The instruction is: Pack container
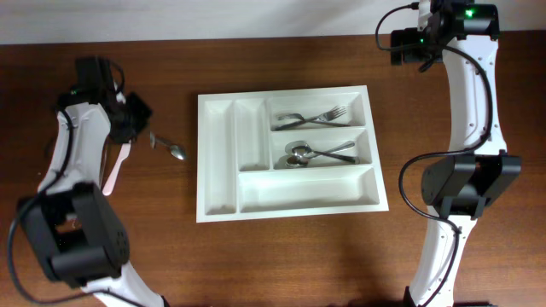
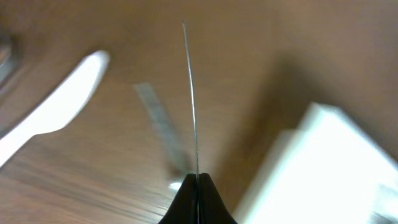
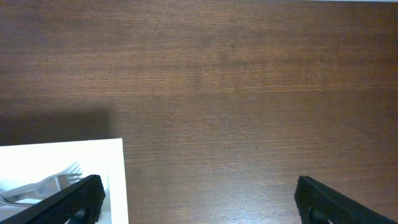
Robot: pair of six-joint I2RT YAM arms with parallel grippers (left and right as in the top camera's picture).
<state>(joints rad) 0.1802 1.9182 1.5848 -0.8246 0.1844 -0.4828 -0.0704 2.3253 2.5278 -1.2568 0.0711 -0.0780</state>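
Note:
The white five-compartment container lies mid-table; it also shows in the left wrist view and the right wrist view. Its upper wide compartment holds forks and its middle one holds spoons. My left gripper is just left of the container. It is shut on a thin metal spoon, seen edge-on and held above the wood. My right gripper is open and empty over bare table beyond the container's far right corner.
A white plastic knife lies on the table left of the container, below my left gripper; it shows in the left wrist view. The right arm's base stands right of the container.

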